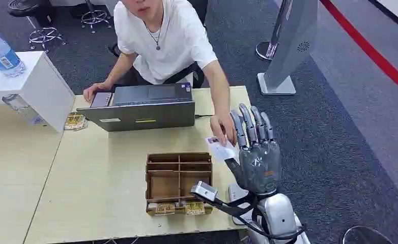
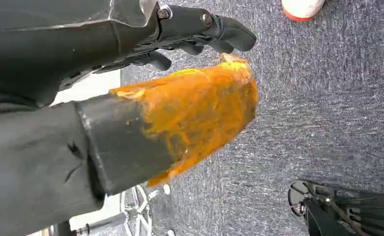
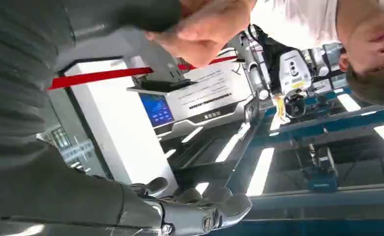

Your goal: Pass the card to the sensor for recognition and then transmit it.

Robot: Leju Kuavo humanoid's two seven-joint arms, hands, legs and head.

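My right hand (image 1: 255, 155) is raised over the table's right front corner, fingers straight up and apart. A small white card (image 1: 220, 148) sits just left of it, with my thumb tip at its lower corner. A person's hand (image 1: 222, 126) reaches across the table and holds the card's upper edge. In the right wrist view that person's hand (image 3: 205, 29) is close above my thumb (image 3: 57, 187), and my fingers (image 3: 200, 216) hold nothing. A white sensor pad (image 1: 235, 195) lies on the table below my right hand. My left hand (image 2: 200, 34) hangs over the carpet, loosely stretched and empty.
A wooden compartment box (image 1: 179, 180) stands at the table's front, left of my right hand. A grey laptop (image 1: 143, 107) is open in front of the seated person. A white box (image 1: 34, 84) with a water bottle (image 1: 1, 53) stands at far left. The table edge (image 1: 253, 109) runs beside the carpet.
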